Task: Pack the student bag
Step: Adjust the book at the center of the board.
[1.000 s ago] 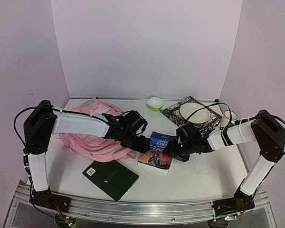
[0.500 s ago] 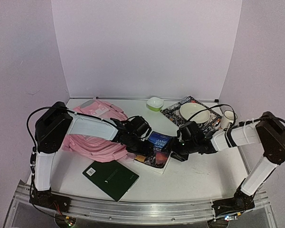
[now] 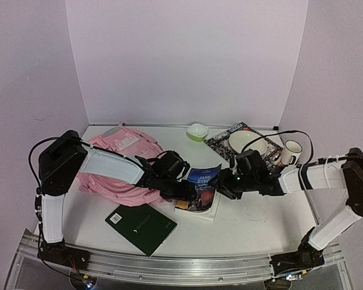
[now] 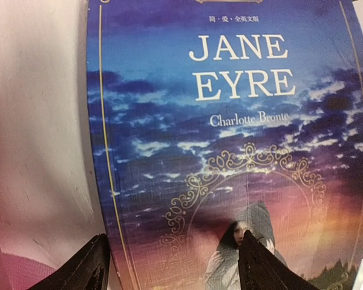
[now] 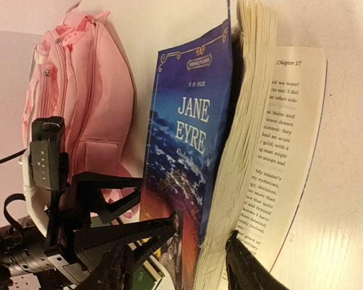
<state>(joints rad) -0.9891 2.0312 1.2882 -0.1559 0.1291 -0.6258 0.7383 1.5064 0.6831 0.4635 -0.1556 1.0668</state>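
Observation:
The student bag (image 3: 118,166) lies pink and slumped at the table's left, and shows in the right wrist view (image 5: 85,103). Right of it lies a "Jane Eyre" paperback (image 3: 201,188). Its blue cover and a thick block of pages (image 5: 254,121) are tilted up off an open printed page. My right gripper (image 5: 178,269) is open and straddles that raised block, one finger against the pages' underside. My left gripper (image 4: 172,266) is open over the cover (image 4: 230,151), one fingertip (image 4: 257,263) on it and the other off the book's left edge.
A dark green notebook (image 3: 142,225) lies near the front edge. At the back stand a small green bowl (image 3: 197,131), a cream bowl (image 3: 248,142) on a patterned book, and a white mug (image 3: 291,149). Side walls close in on both sides.
The book's cover and front pages have risen from flat to tilted up. My right arm has drawn back a little to the right and up, its jaws narrowing. My left gripper has slid right onto the cover.

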